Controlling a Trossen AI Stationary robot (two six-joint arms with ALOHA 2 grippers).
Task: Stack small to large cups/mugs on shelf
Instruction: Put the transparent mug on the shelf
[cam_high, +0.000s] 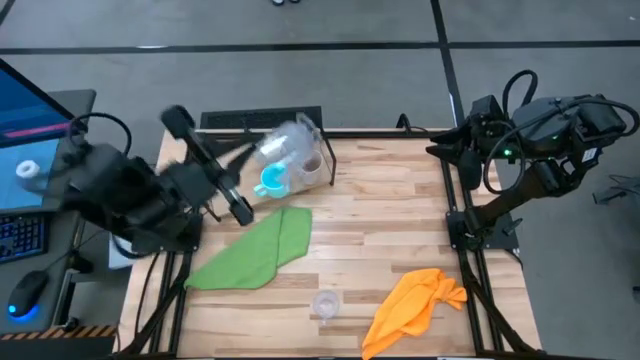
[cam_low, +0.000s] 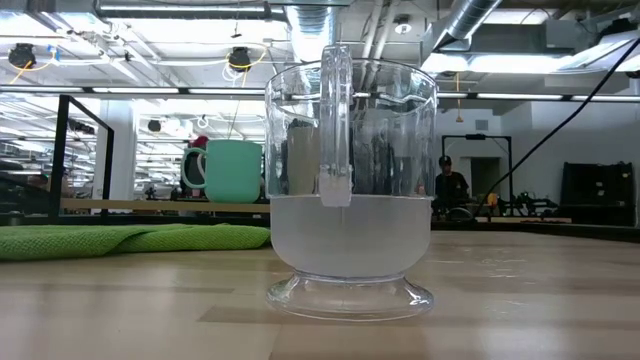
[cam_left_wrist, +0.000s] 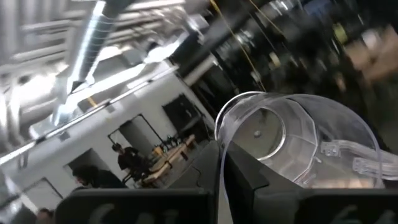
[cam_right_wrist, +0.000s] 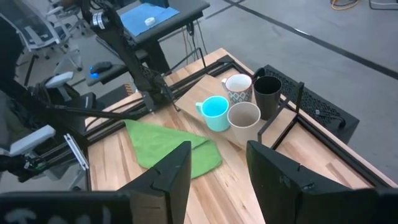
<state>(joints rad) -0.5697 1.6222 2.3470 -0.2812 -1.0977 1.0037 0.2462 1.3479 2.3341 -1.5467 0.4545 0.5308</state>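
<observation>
Cups are mostly parked on the shelf (cam_right_wrist: 283, 134): blue mug (cam_right_wrist: 216, 112), grey-beige cup (cam_right_wrist: 243, 120), white mug (cam_right_wrist: 237, 88), black cup (cam_right_wrist: 267, 93). Left claw (cam_high: 243, 212) is clenched on a clear glass (cam_high: 288, 145) above them, tilted, so it could slip or clip the mugs. Right claw (cam_right_wrist: 217, 174) hangs released off the counter's (cam_high: 380, 220) edge. Second glass (cam_low: 350, 180) sits near the front.

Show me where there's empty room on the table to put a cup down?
The biggest bare wood is mid-table, between the green cloth, the orange cloth and the right edge. A small strip lies between the green cloth and the front clear glass. The back is crowded around the blue mug, where cups bunch.
</observation>
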